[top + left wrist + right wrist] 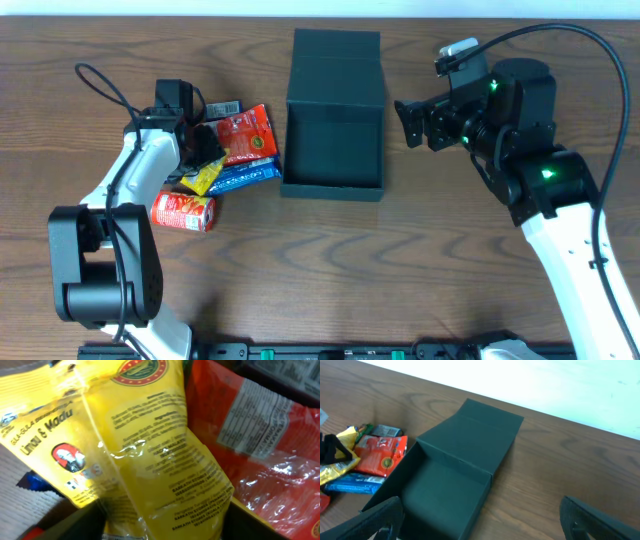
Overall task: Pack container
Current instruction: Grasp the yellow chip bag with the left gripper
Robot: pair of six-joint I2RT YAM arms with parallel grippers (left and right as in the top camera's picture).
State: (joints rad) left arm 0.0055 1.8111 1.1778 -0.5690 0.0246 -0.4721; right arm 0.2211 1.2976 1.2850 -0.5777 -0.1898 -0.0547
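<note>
**A:** First entry, far left?

**B:** Left pincer (205, 150). Its jaws are closing in on a yellow packet (150, 450), with one dark finger on either side of the packet's lower end. I judge it not yet held.

**A:** Stock lying round that pincer?

**B:** Directly right of it, a red packet (246, 134). Right of it and towards the arm's base, a blue packet (243, 176). Closer still to the base, a red tin (183, 211) on its side. Beyond the pincer, a dark wrapper with a white label (222, 107). All of it rests on the surface (100, 40).

**A:** And the container?

**B:** Container (334, 140): right of the left pincer, just past the red packet. The lid is thrown back on the far side and the inside is bare. Its long axis, box and lid together, runs crosswise to the line from that pincer.

**A:** Anything in the way?

**B:** The red packet and the container's left wall. I think the load would need lifting over that rim.

**A:** Last entry?

**B:** Right pincer (408, 122): just right of the container and the nearer of the two to it. Its jaws are spread wide with nothing in them.
</note>
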